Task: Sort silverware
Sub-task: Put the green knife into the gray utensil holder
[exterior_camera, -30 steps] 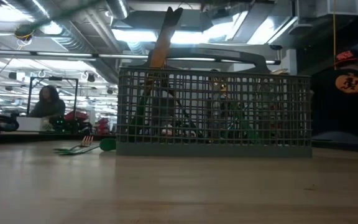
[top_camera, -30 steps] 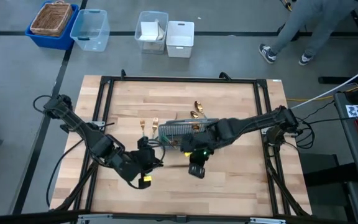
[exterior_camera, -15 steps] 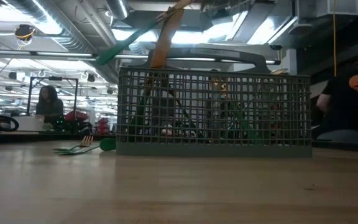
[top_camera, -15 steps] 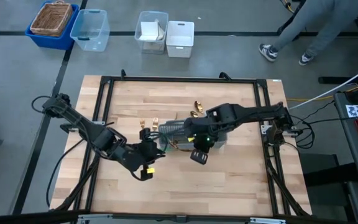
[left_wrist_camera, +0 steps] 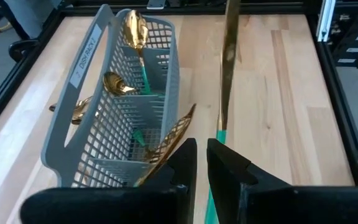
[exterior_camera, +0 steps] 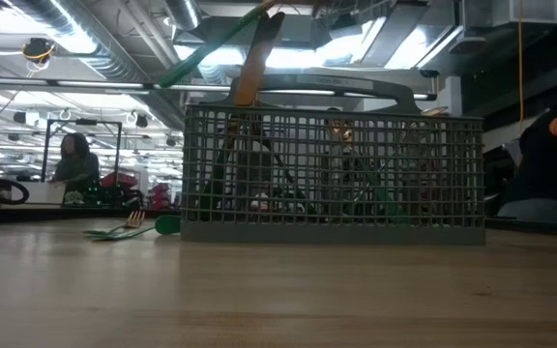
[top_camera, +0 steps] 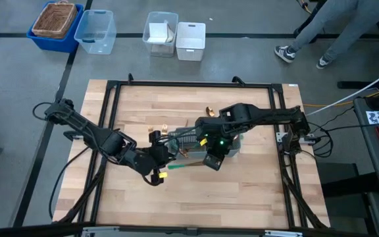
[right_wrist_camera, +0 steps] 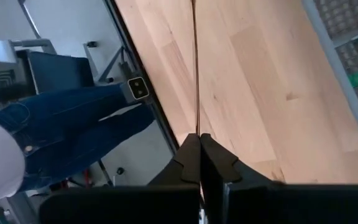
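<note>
The left gripper [left_wrist_camera: 201, 163] is pinched shut on nothing, right beside the grey caddy [left_wrist_camera: 114, 93] in the middle of the table. The right gripper [right_wrist_camera: 198, 144] is squeezed on a gold knife with a green handle. Next, I think, the knife must tip up and drop into a slot.

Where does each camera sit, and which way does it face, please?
High: overhead, straight down on table, caddy, both arms.
Low: table-top height, level through the caddy into the room; arms unclear.
Left wrist: past empty left fingers and a knife, towards the caddy.
Right wrist: past right fingers pinching a gold strip, towards table edge.
High and low share the caddy.
</note>
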Robot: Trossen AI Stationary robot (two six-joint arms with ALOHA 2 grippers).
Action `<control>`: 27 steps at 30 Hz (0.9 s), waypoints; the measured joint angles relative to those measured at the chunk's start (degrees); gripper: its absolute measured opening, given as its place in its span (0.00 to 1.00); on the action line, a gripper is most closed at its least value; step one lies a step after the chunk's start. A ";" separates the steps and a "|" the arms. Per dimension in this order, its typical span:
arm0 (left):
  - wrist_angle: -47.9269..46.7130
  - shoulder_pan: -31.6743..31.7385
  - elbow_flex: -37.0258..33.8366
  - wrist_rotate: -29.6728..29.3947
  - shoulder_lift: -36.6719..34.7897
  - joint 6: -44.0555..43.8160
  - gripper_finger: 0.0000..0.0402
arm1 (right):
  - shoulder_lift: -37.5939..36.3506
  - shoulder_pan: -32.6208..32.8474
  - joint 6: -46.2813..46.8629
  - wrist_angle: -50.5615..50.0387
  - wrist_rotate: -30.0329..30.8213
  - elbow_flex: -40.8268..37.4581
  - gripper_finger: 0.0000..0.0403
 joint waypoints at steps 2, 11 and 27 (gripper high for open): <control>0.06 0.03 0.01 0.00 0.00 0.46 0.07 | 0.00 -0.54 0.11 -0.15 -0.74 0.01 0.00; 0.54 0.19 0.14 -0.22 -0.07 0.79 0.07 | 1.10 -3.28 -0.34 -3.28 0.68 4.81 0.00; 0.34 1.41 -0.02 0.31 0.00 -0.81 0.07 | 1.95 -3.90 -3.44 -5.18 3.71 5.71 0.00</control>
